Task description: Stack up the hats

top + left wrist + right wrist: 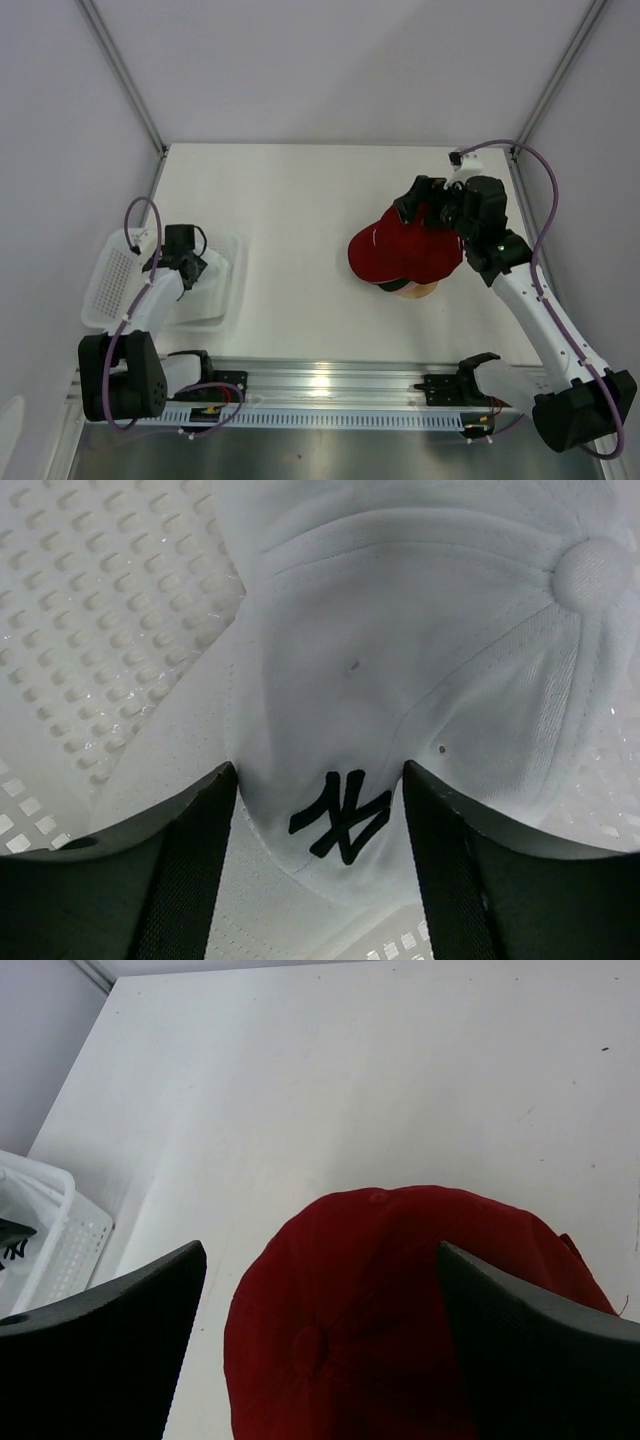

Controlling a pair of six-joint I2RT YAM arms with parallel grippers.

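Lettering (340, 815), a black interlocked NY, marks the white cap (400, 660) between my left fingers (190, 880), whose hold I cannot tell, while my right fingers (100, 1340) stand wide apart over the red cap (400, 1300).

1. Here's the white table (300, 200): a plain matte top, with pale panels standing at the back and along both sides.
2. Over on the left, close to the front edge, a white mesh basket (100, 290) sits flat on the top, well apart from the stand.
3. Right of centre, a tan wooden stand (420, 290) rests on the surface, only a sliver peeking out under the red cap (405, 255) covering it.
4. Along the near edge runs a silver metal rail (330, 385).
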